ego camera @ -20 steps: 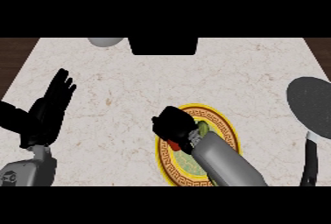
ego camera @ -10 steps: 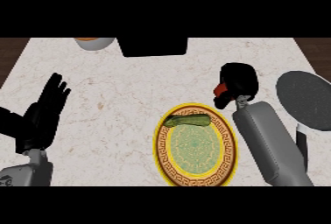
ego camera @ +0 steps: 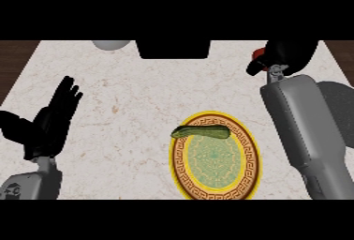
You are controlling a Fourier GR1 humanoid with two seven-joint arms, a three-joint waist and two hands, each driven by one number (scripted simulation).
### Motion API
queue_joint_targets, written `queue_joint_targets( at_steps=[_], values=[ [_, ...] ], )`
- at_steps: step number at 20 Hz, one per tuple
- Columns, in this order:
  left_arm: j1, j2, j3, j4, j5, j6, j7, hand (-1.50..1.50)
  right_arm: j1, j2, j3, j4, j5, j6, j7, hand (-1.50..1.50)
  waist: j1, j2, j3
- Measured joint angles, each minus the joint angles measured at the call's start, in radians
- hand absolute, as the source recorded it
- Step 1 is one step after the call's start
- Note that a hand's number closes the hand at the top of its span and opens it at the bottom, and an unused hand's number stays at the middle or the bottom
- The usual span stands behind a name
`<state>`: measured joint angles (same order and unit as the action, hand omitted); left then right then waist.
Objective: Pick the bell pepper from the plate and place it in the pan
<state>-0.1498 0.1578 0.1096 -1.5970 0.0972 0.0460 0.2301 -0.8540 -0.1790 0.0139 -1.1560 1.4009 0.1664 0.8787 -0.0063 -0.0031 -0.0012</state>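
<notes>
My right hand (ego camera: 290, 52) is up at the far right of the counter, curled round the red bell pepper (ego camera: 258, 55), of which only a small red part shows at the hand's left side. The dark grey pan (ego camera: 340, 101) lies at the right edge, mostly hidden behind my right forearm; hand and pepper are just beyond its far rim. The yellow-rimmed patterned plate (ego camera: 216, 187) sits in the near middle with a green zucchini (ego camera: 200, 132) lying across its far rim. At the left, my left hand (ego camera: 52, 122) rests open, fingers up.
A white bowl (ego camera: 110, 44) stands at the counter's far edge, left of a black block (ego camera: 173, 49). Dark wooden floor shows past the counter's left edge (ego camera: 14, 56). Bare marble lies between my left hand and the plate.
My right hand has carried the bell pepper off the plate, farther away and to the right, up beside the pan. The zucchini stays on the plate. My left hand has kept its pose.
</notes>
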Motion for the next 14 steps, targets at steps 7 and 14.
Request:
queue_joint_targets(
  at_steps=[7,14],
  values=[
    [-0.002,0.003,0.005,-0.001,0.003,-0.008,0.003,0.00,0.026,-0.087,-0.084,-0.055,0.005,-0.047,0.027,1.50,0.004,0.002,0.001],
    [-0.003,-0.003,0.003,-0.015,-0.003,0.002,0.019,0.00,0.144,-0.213,-0.208,-0.101,-0.063,-0.140,-0.061,1.50,0.003,0.002,0.001]
  ],
)
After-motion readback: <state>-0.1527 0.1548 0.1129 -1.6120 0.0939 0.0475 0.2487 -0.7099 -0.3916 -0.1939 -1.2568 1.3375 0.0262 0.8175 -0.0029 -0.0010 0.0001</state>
